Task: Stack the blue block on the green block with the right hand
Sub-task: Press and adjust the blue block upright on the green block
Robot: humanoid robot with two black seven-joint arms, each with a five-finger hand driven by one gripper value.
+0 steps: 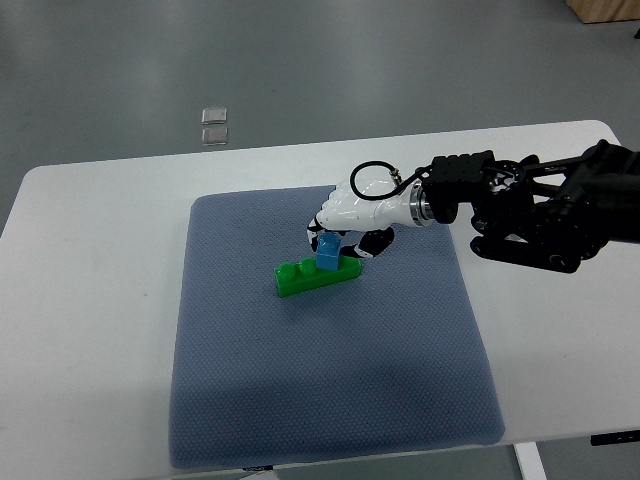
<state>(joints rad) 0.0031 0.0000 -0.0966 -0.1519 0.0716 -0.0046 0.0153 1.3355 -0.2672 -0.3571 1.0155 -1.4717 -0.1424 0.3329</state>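
The white-and-black right hand point(345, 225) curls its fingers around the small blue plastic block point(328, 252), which sits atop the long green studded plastic block point(315, 276), on the blue-grey fabric mat point(330, 400) near its far edge, on the white table point(90, 300).

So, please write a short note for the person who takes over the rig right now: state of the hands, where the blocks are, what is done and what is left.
Right robot hand: fingers closed on the blue block, holding it on top of the green block.
Left robot hand: not in view.
Green block lies on the blue-grey mat, near its upper middle, on the white table.
Done: blue block picked up and brought onto the green one, toward its right part.
Left: whether it is pressed fully onto the studs cannot be told; probably press down, then open the fingers and pull the hand back.
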